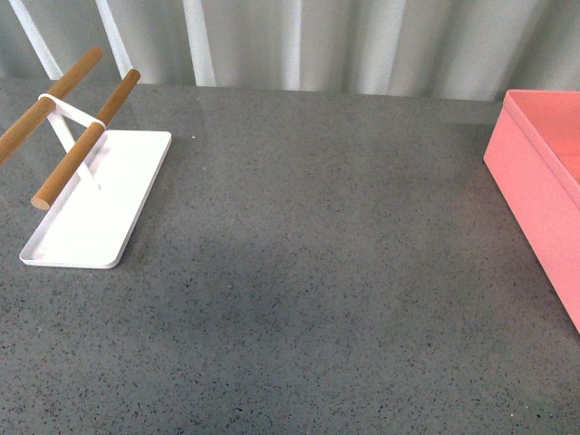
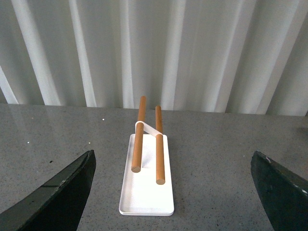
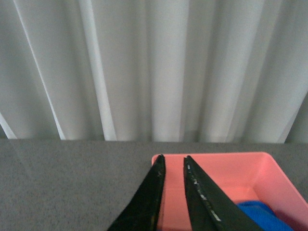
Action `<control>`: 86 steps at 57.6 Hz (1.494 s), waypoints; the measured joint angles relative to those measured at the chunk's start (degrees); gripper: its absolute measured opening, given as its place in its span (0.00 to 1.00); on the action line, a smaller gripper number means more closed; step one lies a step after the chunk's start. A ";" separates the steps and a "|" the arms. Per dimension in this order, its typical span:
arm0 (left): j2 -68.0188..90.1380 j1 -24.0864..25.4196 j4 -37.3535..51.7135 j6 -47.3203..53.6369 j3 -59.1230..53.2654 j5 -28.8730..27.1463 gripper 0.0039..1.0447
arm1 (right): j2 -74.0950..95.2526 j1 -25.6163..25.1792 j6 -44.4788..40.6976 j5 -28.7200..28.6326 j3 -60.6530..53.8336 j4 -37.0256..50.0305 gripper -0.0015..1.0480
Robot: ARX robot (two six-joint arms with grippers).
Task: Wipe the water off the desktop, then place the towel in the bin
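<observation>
The speckled dark grey desktop (image 1: 308, 272) fills the front view, and neither arm shows there. The salmon-pink bin (image 1: 544, 181) stands at its right edge. In the right wrist view the bin (image 3: 226, 178) lies just beyond my right gripper (image 3: 173, 160), which is partly open with nothing between its fingers. A corner of the blue towel (image 3: 262, 215) lies inside the bin, partly hidden behind one finger. My left gripper (image 2: 175, 163) is open above the desktop (image 2: 216, 168), its dark fingers (image 2: 67, 192) spread wide and holding nothing.
A flat white tray (image 1: 95, 213) carrying two wooden bars (image 1: 77, 149) sits at the left of the desktop; the left wrist view shows the tray (image 2: 147, 199) straight ahead between the fingers. A pale curtain (image 1: 299, 41) hangs behind the desktop.
</observation>
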 joint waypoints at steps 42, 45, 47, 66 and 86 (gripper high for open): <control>0.00 0.00 0.00 0.00 0.00 0.00 0.94 | -24.98 3.30 -0.17 3.39 -19.30 -5.20 0.03; 0.00 0.00 0.00 0.00 0.00 0.02 0.94 | -26.56 3.30 -0.17 3.39 -20.13 -6.75 0.03; 0.00 0.00 0.00 0.00 0.00 0.00 0.94 | -27.71 3.30 -0.17 3.37 -20.37 -7.82 0.03; 0.00 0.00 0.00 0.00 0.00 0.00 0.94 | -43.65 3.30 -0.17 3.39 -20.76 -21.66 0.03; 0.00 0.00 0.00 0.00 0.00 0.00 0.94 | -54.82 3.30 -0.15 3.39 -20.79 -32.22 0.03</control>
